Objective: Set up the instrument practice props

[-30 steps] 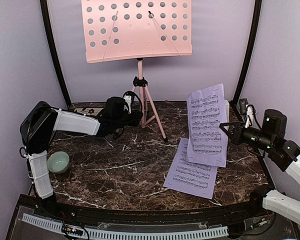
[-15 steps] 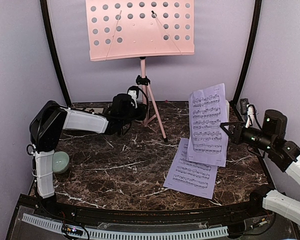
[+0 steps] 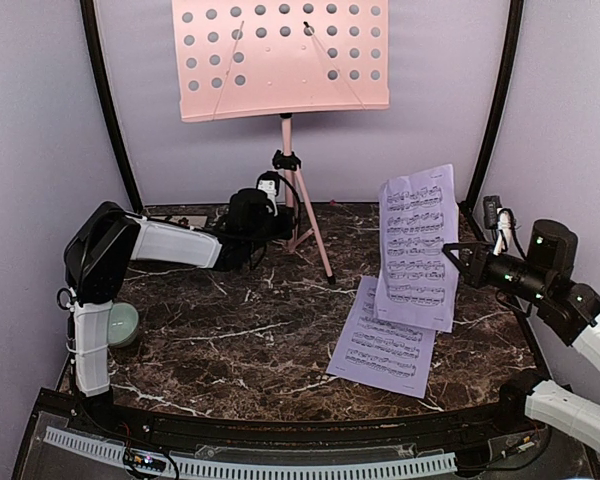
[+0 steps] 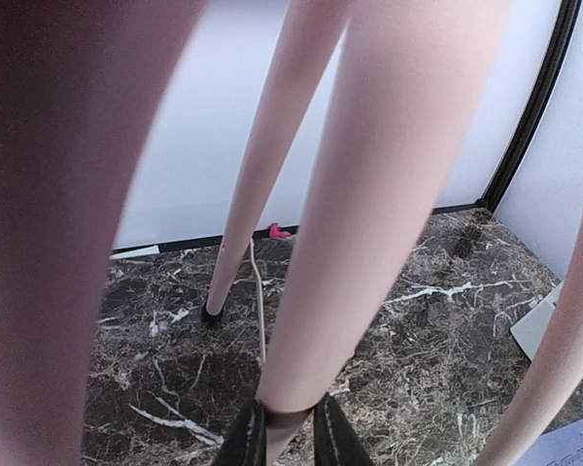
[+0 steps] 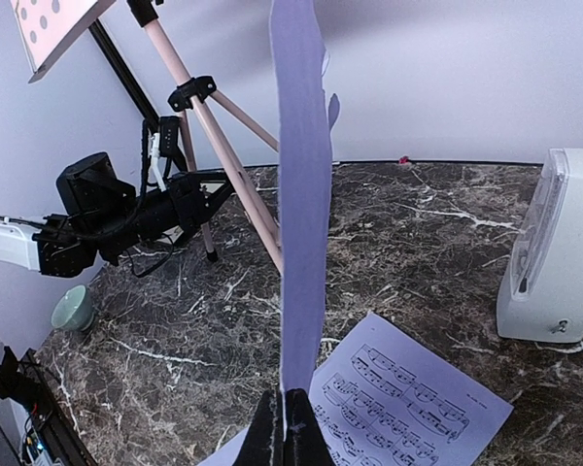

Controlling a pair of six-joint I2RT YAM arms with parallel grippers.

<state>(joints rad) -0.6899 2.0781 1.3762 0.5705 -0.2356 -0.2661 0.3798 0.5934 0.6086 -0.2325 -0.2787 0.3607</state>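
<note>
At the middle of the table's far edge stands the pink music stand (image 3: 280,60), its perforated desk high above its tripod legs (image 3: 310,235). The left arm (image 3: 170,243) reaches there from the left edge, and in its wrist view the jaws pinch the stand's pink central pole low down. Near the right edge, the right arm (image 3: 550,270) holds one sheet-music page (image 3: 415,245) upright, with its jaws pressed together on the page's edge. The second page (image 3: 380,345) lies flat on the table (image 3: 260,340), partly under the raised one. The white-grey metronome (image 5: 549,248) stands upright near the far right corner. A pale green bowl (image 3: 123,322) sits by the left edge.
</note>
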